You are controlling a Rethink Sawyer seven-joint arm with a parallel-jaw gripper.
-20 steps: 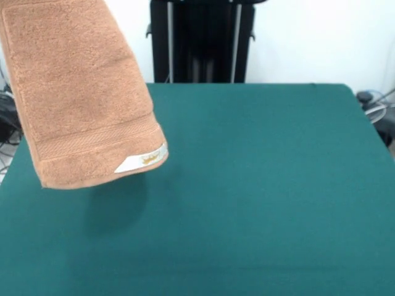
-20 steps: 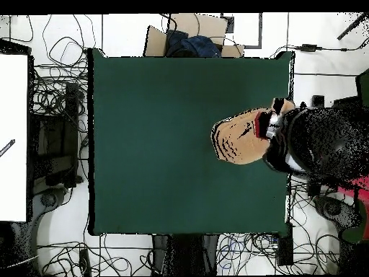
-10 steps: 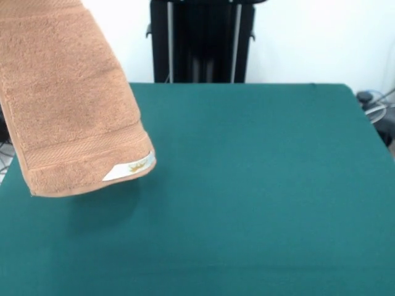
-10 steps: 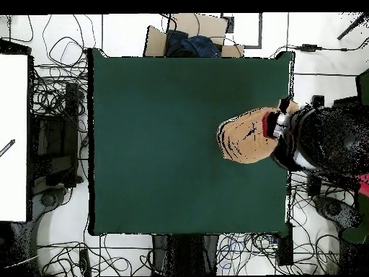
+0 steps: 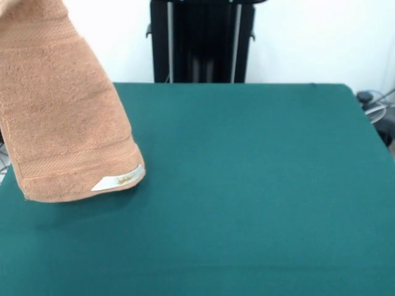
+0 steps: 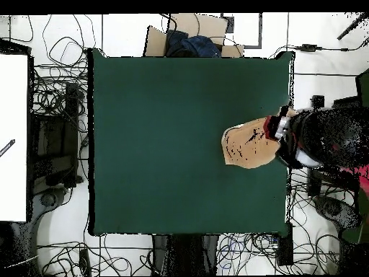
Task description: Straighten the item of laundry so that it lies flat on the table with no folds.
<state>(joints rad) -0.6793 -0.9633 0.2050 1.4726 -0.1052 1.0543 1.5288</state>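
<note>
Orange-tan towel (image 5: 65, 117) hangs in the air at the left of the front view, over the edge of the green bench (image 5: 259, 197). It hangs long-ways down, doubled over, with its white tag (image 5: 117, 180) at the bottom. My guess is it is held up high so it can drop open.

From overhead, the towel sits at the bench's right edge, beside the gripper (image 6: 277, 133). The jaws are closed on the towel.

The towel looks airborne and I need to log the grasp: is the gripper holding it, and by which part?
The towel hangs from the gripper, held at its top, tagged end lowest.
</note>
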